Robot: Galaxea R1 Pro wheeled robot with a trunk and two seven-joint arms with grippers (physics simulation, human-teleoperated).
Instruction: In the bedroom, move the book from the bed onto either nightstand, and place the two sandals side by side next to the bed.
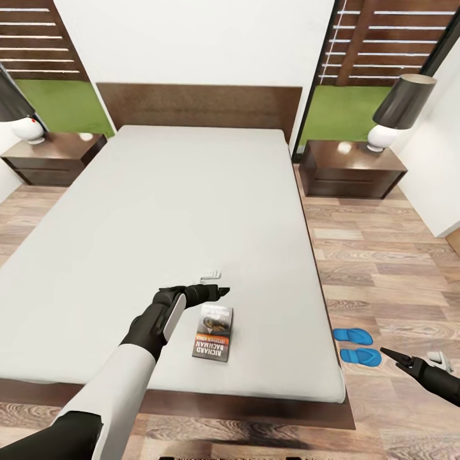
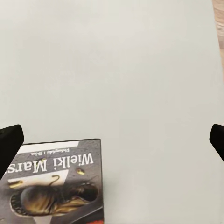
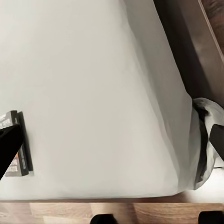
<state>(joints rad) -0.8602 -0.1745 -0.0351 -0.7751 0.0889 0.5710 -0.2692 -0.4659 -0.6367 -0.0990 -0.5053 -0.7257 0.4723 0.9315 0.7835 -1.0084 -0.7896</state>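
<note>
Sandals (image 1: 356, 345) paired beside bed (image 1: 160, 217) (seemingly done); book (image 1: 213, 333) still there, spread left end effector (image 1: 219, 292) hovering empty above it.

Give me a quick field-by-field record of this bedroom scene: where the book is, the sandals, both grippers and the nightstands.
book: flat on the grey mattress near the foot of the bed
sandals: two blue ones side by side on the wood floor, beside the bed
left gripper: open, over the mattress just beyond the book
right gripper: held high, pointing at the mattress's near right corner, fingers apart
nightstands: one each side of the headboard, each bearing a lamp
</note>
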